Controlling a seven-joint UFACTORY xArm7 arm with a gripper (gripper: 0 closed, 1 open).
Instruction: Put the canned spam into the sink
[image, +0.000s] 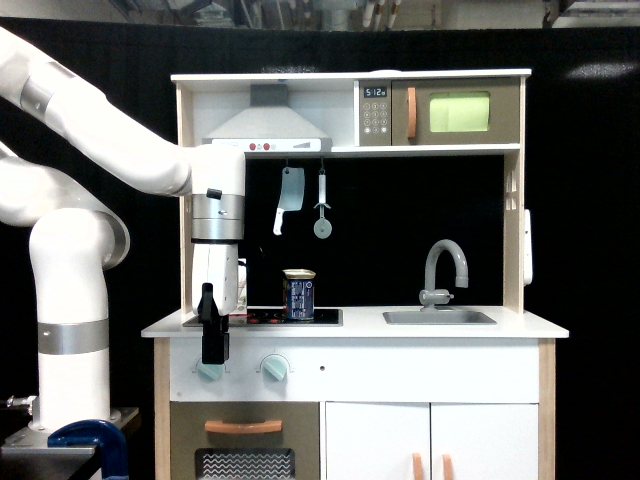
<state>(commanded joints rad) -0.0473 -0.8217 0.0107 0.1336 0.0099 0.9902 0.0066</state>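
The canned spam (298, 294) stood upright on the stovetop (320, 317), just toward the sink (438, 317) from the gripper (213, 345), whose opening could not be told.

Microwave (440, 112) display, top right of toy kitchen: reads "5:12", keypad below it illegible. Blue tin (298, 294) on stovetop (290, 317): label marks too small to read.

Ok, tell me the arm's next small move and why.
Probably lift the gripper and shift it toward the exterior view's right, to the spam can. The can stands untouched on the stovetop, the gripper hangs low in front of the counter edge, and the sink is empty.
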